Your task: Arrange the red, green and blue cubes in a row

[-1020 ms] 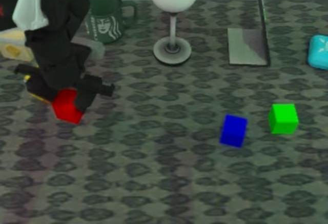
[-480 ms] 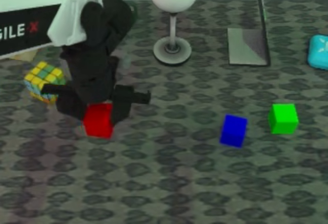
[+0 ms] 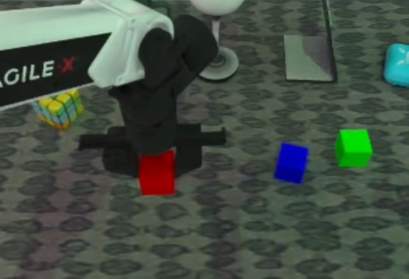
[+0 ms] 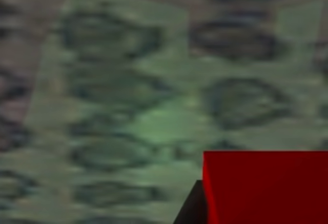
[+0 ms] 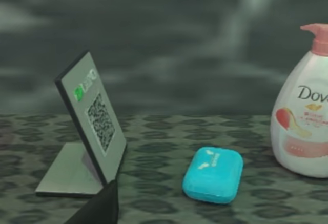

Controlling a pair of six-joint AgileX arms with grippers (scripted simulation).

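While the left gripper [image 3: 157,159] sits left of centre in the top view, its fingers are clamped on the red cube [image 3: 156,172], which fills the lower right corner of the left wrist view. Right of centre, the blue cube [image 3: 291,162] lies just beside the green cube [image 3: 353,147], apart from it. At the far left, a chequered puzzle cube [image 3: 59,108] peeks out below the arm.

- The red cube [image 4: 265,187] fills one corner of the left wrist view, flat faces sharp-edged.
- A dark part of the left hand [image 4: 190,207] touches the cube's side.
- Beyond the cube lies the green, dark-blotched surface [image 4: 128,90].
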